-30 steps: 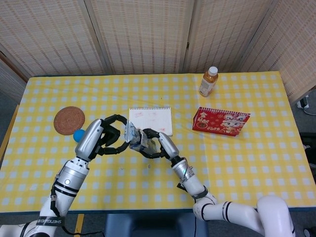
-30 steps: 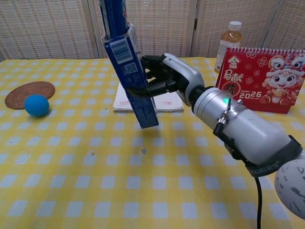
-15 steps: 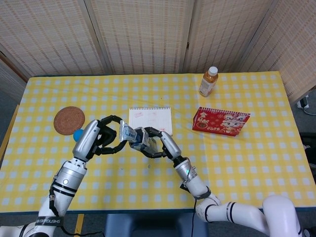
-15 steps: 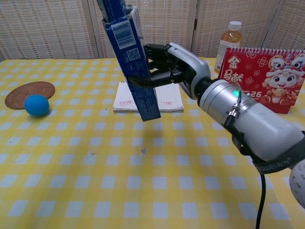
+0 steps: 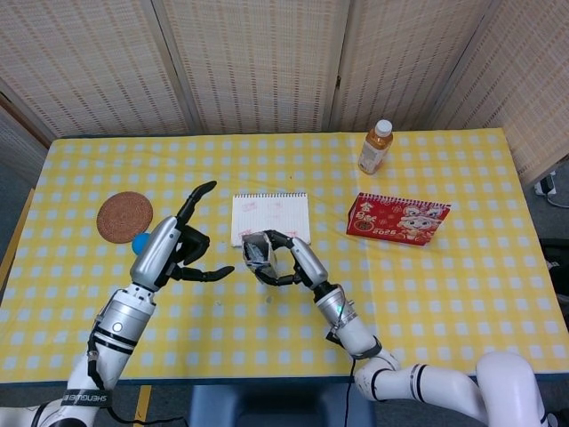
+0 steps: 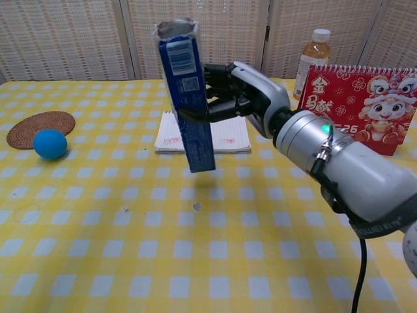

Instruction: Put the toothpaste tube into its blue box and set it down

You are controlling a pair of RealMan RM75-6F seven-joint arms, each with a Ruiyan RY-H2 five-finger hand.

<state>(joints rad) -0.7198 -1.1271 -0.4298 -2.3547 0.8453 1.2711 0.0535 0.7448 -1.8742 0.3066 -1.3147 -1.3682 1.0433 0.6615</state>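
Note:
My right hand grips the blue toothpaste box by its side and holds it nearly upright above the table, in front of the notepad. The box's open top end faces up, with a grey rim and inside showing. No tube sticks out of it, and I cannot make out the tube itself. My left hand hangs to the left of the box, apart from it, fingers spread and holding nothing. It does not appear in the chest view.
A white notepad lies behind the box. A red desk calendar and a drink bottle stand to the right. A round woven coaster and a blue ball lie at the left.
My left hand has let go at the box's top, opened and drawn back to the left. The tube end that stuck out of the box no longer shows. The box stands straighter.

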